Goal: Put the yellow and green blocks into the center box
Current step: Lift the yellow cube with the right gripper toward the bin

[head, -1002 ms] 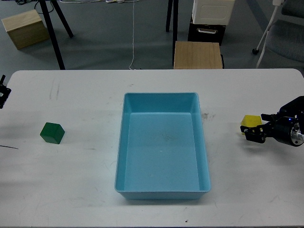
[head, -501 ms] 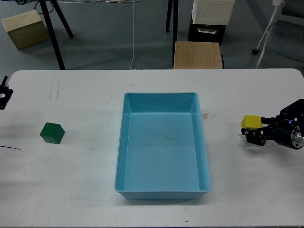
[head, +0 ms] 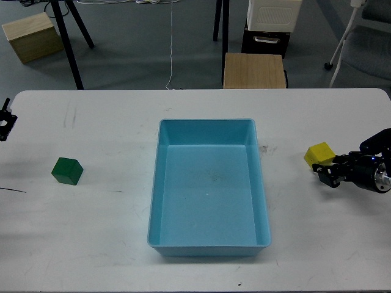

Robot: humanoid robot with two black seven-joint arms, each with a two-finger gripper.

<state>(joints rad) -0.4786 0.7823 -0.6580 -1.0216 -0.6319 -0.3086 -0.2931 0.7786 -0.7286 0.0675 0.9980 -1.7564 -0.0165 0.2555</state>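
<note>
right pincer (head: 328,173) is touching the yellow block (head: 320,154) at its near corner, but i'm not seeing whether it is clamped or apart. i'm worrying the tilted block could slip out and miss the box (head: 208,186). green block (head: 67,171) is sitting on the tabletop (head: 110,244); left pincer (head: 5,122) is cut off.

Grey floor behind the white table (head: 122,244), with a wooden stool (head: 254,70) nearby.

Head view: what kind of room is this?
Probably a lab or office workspace: grey carpet floor beyond the white table, a wheeled chair at top right, black stand legs and a trailing cable.
</note>
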